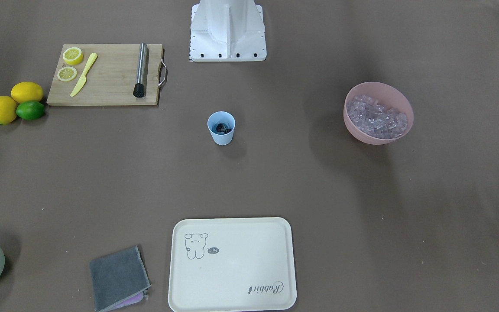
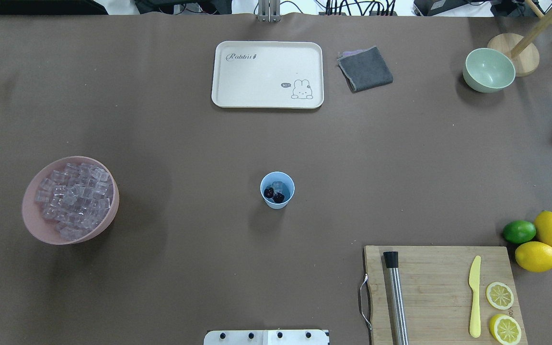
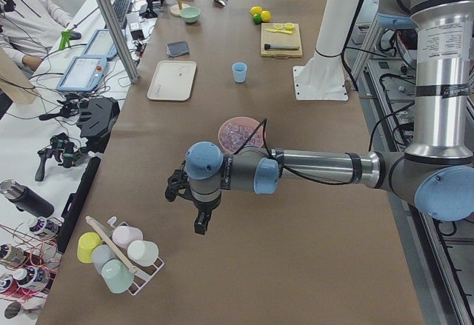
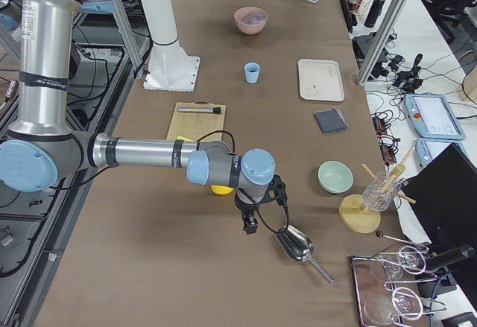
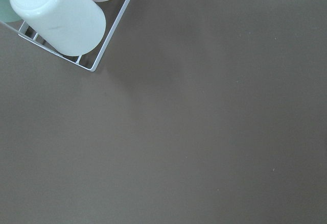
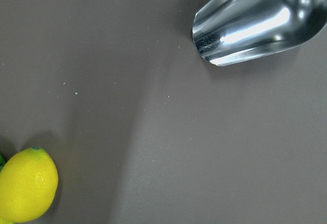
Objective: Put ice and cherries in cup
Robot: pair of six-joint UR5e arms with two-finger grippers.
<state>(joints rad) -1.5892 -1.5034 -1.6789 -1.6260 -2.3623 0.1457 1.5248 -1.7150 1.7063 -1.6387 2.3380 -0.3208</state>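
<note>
The light blue cup [image 2: 277, 201] stands upright at the table's middle. In it lie dark cherries [image 2: 274, 194] and a clear ice cube [image 2: 279, 184]. The cup also shows in the front view [image 1: 221, 136]. More ice [image 2: 74, 199] fills the pink bowl [image 2: 65, 239] on the left. My left gripper [image 3: 200, 225] shows only in the left side view, far from the cup near a rack of cups; I cannot tell if it is open. My right gripper [image 4: 250, 226] shows only in the right side view, beside a metal scoop [image 4: 296, 243]; I cannot tell its state.
A cream tray [image 2: 267, 74], grey cloth [image 2: 365, 68] and pale green bowl [image 2: 488, 70] lie at the far edge. A cutting board [image 2: 439, 282] holds a steel muddler [image 2: 396, 297], yellow knife [image 2: 474, 294] and lemon slices [image 2: 500, 295]. Lemons [image 2: 536, 256] and a lime [image 2: 519, 231] sit beside it.
</note>
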